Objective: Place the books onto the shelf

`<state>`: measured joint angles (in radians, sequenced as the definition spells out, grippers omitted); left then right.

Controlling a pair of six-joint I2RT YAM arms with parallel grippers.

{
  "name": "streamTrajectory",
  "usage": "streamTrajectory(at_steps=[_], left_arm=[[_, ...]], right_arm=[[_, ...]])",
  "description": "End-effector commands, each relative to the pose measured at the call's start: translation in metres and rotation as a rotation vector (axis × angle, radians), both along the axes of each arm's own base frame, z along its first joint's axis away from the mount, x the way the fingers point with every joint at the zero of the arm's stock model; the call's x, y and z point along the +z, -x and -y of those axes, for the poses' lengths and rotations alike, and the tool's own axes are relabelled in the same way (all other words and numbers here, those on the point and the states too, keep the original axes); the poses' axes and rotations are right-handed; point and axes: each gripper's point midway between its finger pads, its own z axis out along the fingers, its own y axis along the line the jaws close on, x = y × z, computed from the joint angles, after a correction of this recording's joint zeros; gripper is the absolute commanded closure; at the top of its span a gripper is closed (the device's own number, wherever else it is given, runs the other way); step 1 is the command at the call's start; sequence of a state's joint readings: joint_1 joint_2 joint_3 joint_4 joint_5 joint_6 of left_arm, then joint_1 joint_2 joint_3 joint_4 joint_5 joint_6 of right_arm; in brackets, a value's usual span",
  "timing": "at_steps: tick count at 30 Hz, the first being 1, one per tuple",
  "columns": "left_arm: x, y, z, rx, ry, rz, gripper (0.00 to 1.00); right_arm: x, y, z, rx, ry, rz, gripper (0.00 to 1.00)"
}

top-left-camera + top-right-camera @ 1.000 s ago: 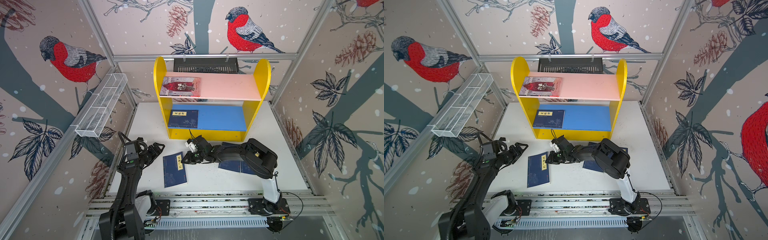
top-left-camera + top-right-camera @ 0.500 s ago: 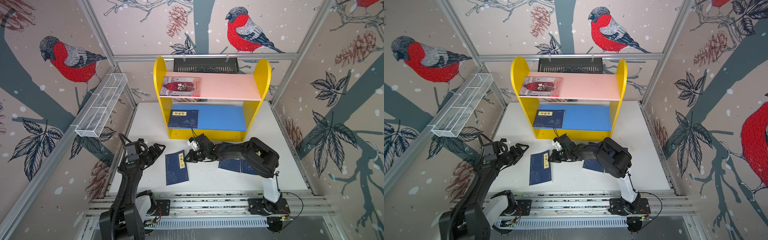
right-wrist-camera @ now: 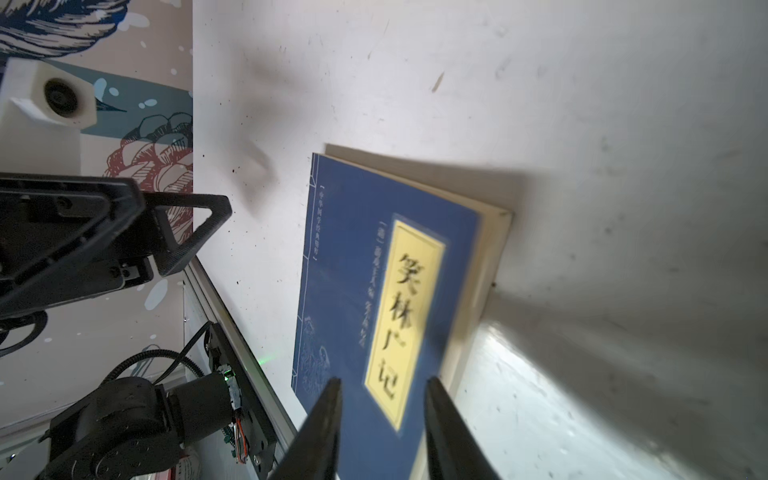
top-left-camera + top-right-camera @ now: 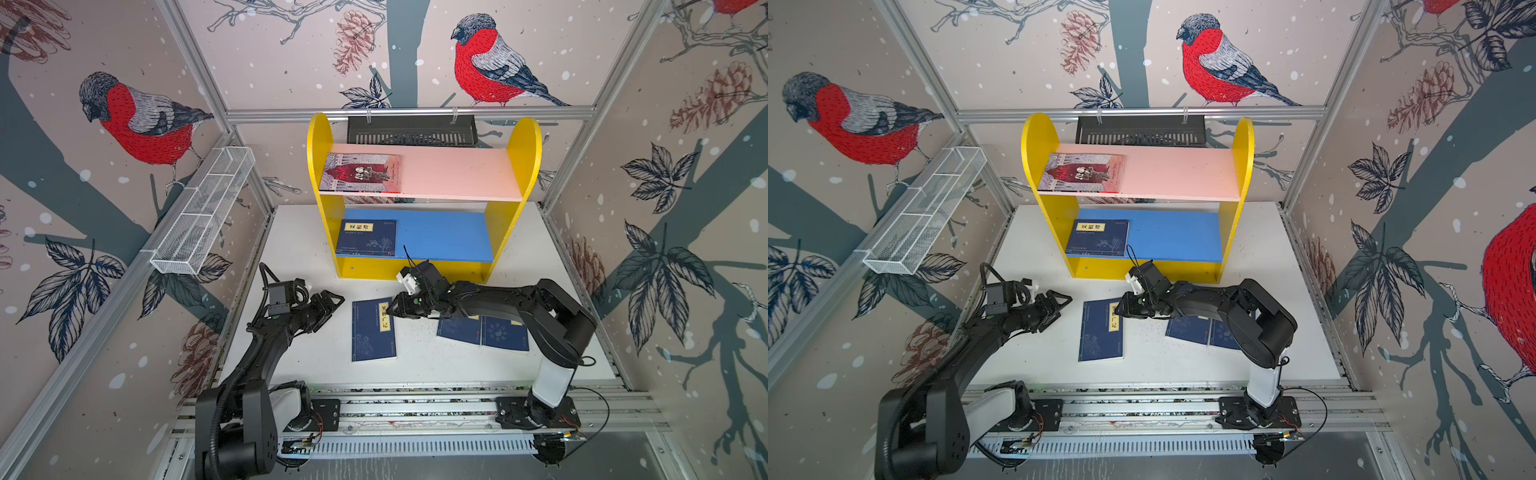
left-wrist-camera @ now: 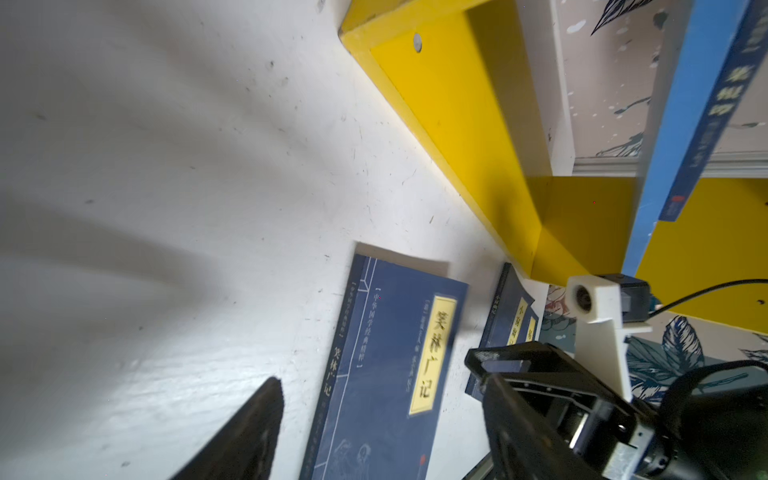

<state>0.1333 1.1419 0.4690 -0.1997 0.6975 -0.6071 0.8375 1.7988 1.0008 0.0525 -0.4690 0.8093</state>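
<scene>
A navy book with a yellow label [image 4: 373,330] [image 4: 1101,330] lies flat on the white table in front of the shelf [image 4: 528,166]. My right gripper [image 4: 397,309] [image 3: 383,382] hovers at this book's far right corner, open, with the cover showing between its fingers. My left gripper [image 4: 332,309] [image 5: 382,386] is open just left of the book, apart from it. Two more navy books [image 4: 484,332] lie partly under the right arm. Another navy book [image 4: 366,237] rests on the blue board. The grey-and-red book [image 4: 360,173] is on the pink board.
A white wire mesh basket [image 4: 203,214] hangs on the left wall. A black slotted tray [image 4: 411,131] hangs behind the shelf. The metal rail [image 4: 415,409] with both arm bases runs along the table's front edge.
The navy book slid right and toward the shelf, turning straighter, pulled by my right gripper, which was shut on it. The right jaws have now parted. The left gripper moved a little right and down.
</scene>
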Motion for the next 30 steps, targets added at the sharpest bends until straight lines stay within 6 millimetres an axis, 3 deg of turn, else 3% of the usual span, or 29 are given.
streamTrajectory(at_steps=[1,6,15,30], left_arm=[[-0.013,0.002,-0.001,-0.020,-0.042,-0.043,0.25],[-0.036,0.007,0.010,-0.097,-0.079,-0.123,0.28],[-0.054,0.022,0.038,-0.216,-0.091,-0.165,0.27],[-0.055,0.026,0.058,-0.258,-0.016,-0.132,0.24]], right_arm=[[0.001,0.000,0.008,-0.049,0.026,0.004,0.56],[0.004,0.009,0.011,-0.085,0.014,-0.014,0.52],[-0.022,0.023,0.012,-0.106,0.044,-0.072,0.49],[-0.048,0.030,0.004,-0.070,0.031,-0.138,0.48]])
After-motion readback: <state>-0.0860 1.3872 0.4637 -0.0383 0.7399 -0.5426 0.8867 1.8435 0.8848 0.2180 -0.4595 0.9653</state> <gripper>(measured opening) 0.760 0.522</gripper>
